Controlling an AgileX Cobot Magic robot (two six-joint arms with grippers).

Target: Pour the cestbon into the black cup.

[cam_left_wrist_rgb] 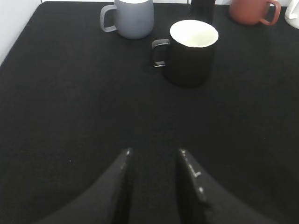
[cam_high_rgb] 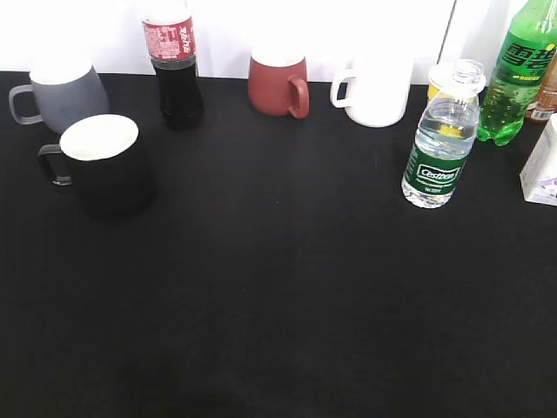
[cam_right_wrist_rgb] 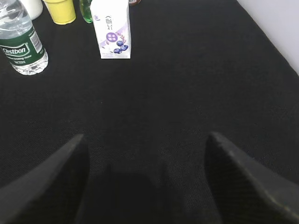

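The cestbon [cam_high_rgb: 442, 148], a small clear bottle with a dark green label and no cap, stands upright at the right of the black table; it also shows in the right wrist view [cam_right_wrist_rgb: 21, 39] at the top left. The black cup [cam_high_rgb: 104, 164], with a white inside and its handle to the left, stands at the left; it also shows in the left wrist view [cam_left_wrist_rgb: 191, 51]. My left gripper [cam_left_wrist_rgb: 154, 151] is open and empty, well short of the cup. My right gripper [cam_right_wrist_rgb: 145, 137] is wide open and empty, to the right of the bottle. Neither gripper shows in the exterior view.
At the back stand a grey mug [cam_high_rgb: 61, 96], a cola bottle [cam_high_rgb: 177, 61], a dark red mug [cam_high_rgb: 278, 84], a white mug [cam_high_rgb: 376, 90], a yellow cup [cam_high_rgb: 446, 83] and a green soda bottle [cam_high_rgb: 518, 74]. A small milk carton [cam_right_wrist_rgb: 112, 29] stands right of the cestbon.
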